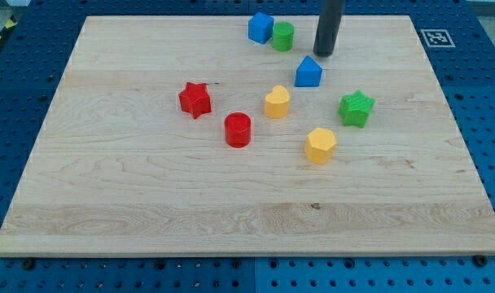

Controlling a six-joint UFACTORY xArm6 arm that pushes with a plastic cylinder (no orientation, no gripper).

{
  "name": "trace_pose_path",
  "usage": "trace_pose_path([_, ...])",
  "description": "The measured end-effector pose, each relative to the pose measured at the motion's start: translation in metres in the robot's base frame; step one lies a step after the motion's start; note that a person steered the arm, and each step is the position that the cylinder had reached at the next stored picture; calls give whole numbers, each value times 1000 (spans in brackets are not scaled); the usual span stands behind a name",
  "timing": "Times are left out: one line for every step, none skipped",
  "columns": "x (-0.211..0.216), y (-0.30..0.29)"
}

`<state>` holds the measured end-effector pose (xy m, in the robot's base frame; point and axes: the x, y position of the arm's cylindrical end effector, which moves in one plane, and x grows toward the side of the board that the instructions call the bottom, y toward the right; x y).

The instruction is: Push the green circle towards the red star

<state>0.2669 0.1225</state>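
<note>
The green circle (282, 36) stands near the view's top, touching or almost touching a blue cube (260, 27) on its left. The red star (194, 99) lies further down and to the left, well apart from the circle. My tip (324, 53) is the lower end of the dark rod. It sits to the right of the green circle and a little lower, with a gap between them. It is just above a blue block (308, 72).
A yellow heart-shaped block (277, 102), a red cylinder (238, 129), a yellow hexagon (320, 145) and a green star (356, 108) lie around the middle of the wooden board (109, 179). A marker tag (436, 37) is at the board's top right corner.
</note>
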Motion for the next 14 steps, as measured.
trace_pose_path([-35,-4])
trace_pose_path([-39,-22])
trace_pose_path([-43,-67])
trace_pose_path([-43,-83])
trace_pose_path([-48,-83])
trace_pose_path([-70,-80])
trace_pose_path([-73,-77])
trace_pose_path([-63,-57])
trace_pose_path([-49,-48])
trace_pose_path([-42,-48])
trace_pose_path([-24,-48])
trace_pose_path([-10,-48])
trace_pose_path([-3,-48])
trace_pose_path([-8,-53])
